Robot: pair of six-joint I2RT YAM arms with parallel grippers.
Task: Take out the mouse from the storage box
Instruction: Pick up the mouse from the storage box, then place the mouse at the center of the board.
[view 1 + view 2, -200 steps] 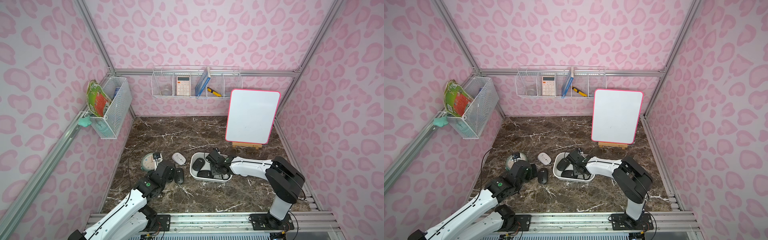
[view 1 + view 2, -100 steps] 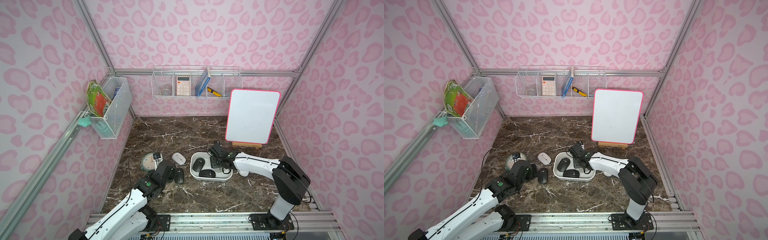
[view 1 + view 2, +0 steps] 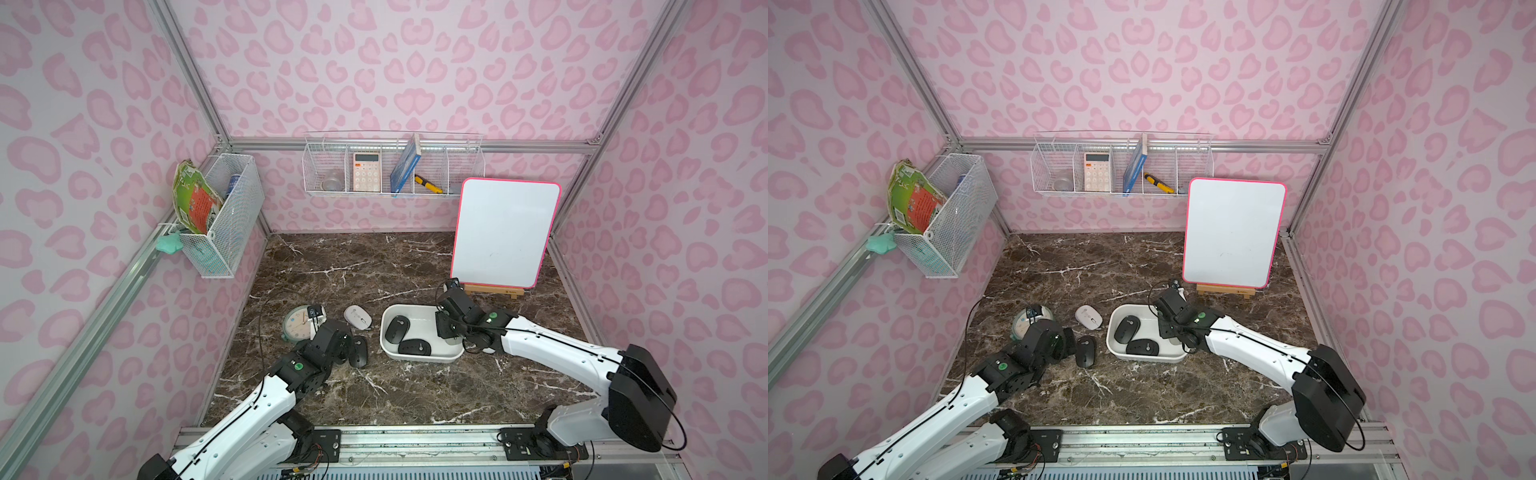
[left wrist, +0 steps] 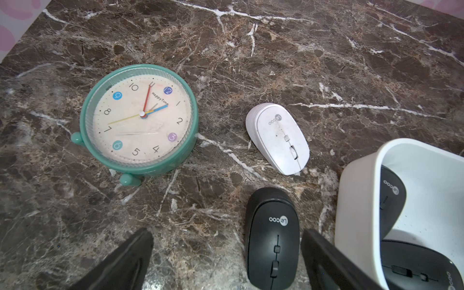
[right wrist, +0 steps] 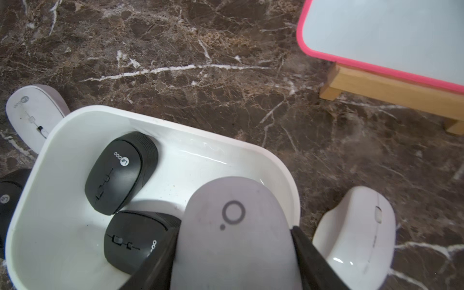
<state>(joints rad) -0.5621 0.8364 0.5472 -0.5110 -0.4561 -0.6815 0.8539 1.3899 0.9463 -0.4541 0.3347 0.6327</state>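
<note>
While over storage box (image 5: 160, 125), mouse (image 5: 233, 246) within tool (image 5: 234, 229)

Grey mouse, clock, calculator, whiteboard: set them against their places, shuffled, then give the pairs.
Things
1. grey mouse
2. clock
3. calculator
4. whiteboard

Places
A. lying face up on the table
B. propped on a wooden stand
C. gripped in the right tool
D. in the wire basket on the back wall

Pairs: 1-C, 2-A, 3-D, 4-B
</note>
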